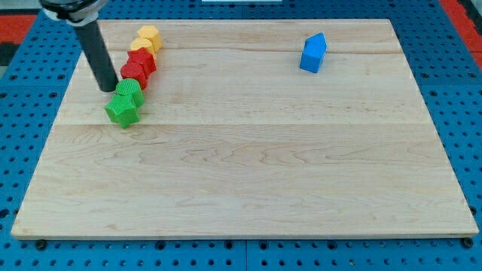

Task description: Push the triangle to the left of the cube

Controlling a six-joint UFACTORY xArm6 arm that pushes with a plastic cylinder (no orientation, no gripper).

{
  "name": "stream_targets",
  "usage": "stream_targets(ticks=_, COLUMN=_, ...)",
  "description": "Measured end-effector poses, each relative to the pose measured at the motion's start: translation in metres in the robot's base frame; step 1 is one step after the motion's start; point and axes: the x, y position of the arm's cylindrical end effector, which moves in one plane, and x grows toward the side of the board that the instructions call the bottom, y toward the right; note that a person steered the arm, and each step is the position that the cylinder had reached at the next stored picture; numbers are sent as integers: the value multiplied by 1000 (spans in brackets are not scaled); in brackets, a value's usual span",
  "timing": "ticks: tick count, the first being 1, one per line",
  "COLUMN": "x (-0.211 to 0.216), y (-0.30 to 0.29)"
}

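My tip [109, 88] rests on the board near the view's top left, just left of a tight chain of blocks. The chain runs from a yellow block [150, 35] at the top, past another yellow block [139, 47], a red block [142, 61] and a second red block [133, 75], down to a green block [129, 90] and a green star-like block [122, 111]. The tip is close to or touching the upper green block's left side. A blue triangle and a blue cube stand touching at the view's upper right.
The wooden board [248, 173] lies on a blue perforated table [15, 173]. The arm's dark rod [96, 49] comes down from the view's top left corner.
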Motion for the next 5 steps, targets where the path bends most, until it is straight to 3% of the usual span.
stream_targets(ticks=1, x=40, y=-16)
stream_targets(ticks=2, x=123, y=10)
stream_targets(ticks=3, x=140, y=113)
stream_targets(ticks=4, x=99, y=207)
stream_targets(ticks=5, x=52, y=263)
